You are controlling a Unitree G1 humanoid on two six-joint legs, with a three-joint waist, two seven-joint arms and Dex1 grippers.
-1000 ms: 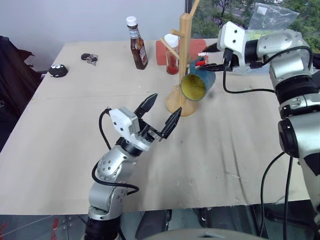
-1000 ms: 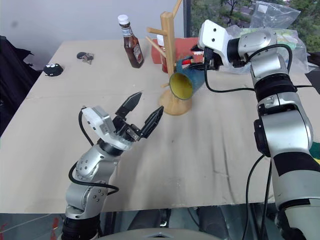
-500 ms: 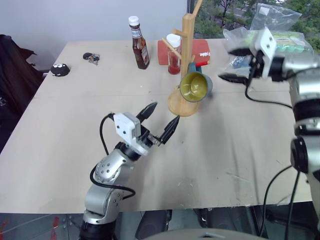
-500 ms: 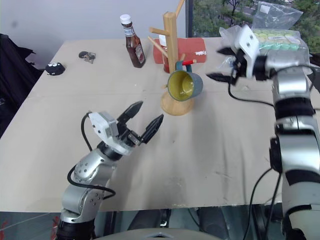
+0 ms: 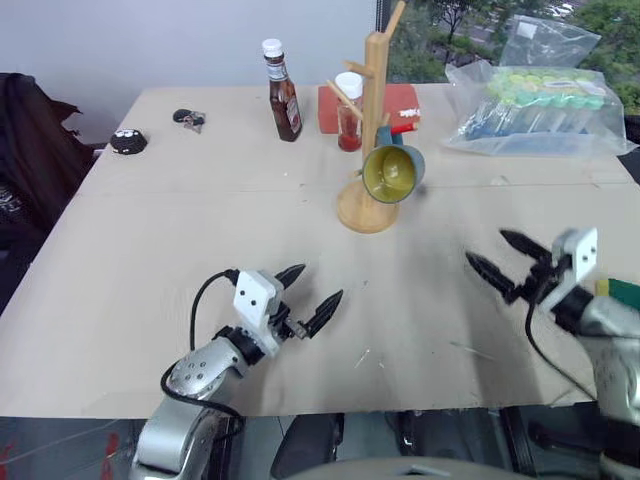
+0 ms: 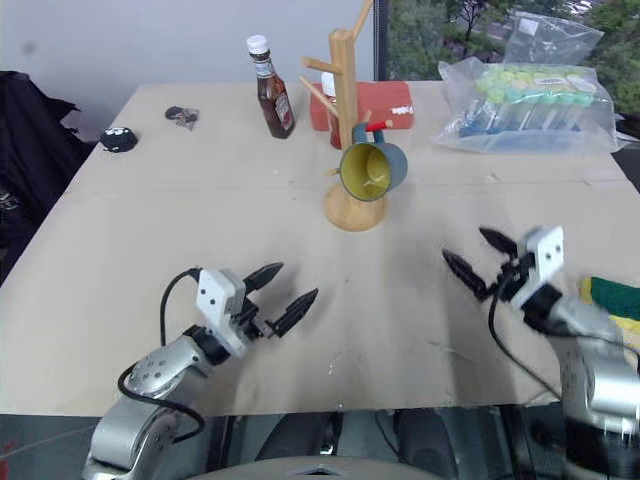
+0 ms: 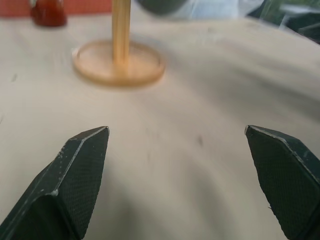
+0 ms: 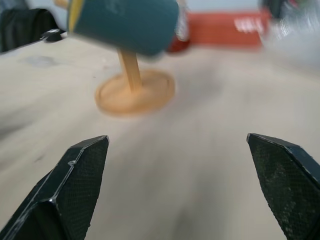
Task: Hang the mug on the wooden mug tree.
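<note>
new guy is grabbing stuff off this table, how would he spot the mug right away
Start at the tall wooden mug tree standing near the middle of the table's far half. The mug hangs by its handle from a low peg, above the tree's round base. It is teal-blue outside and yellow inside, unlike the brown sauce bottle and red bottle behind it.
</note>
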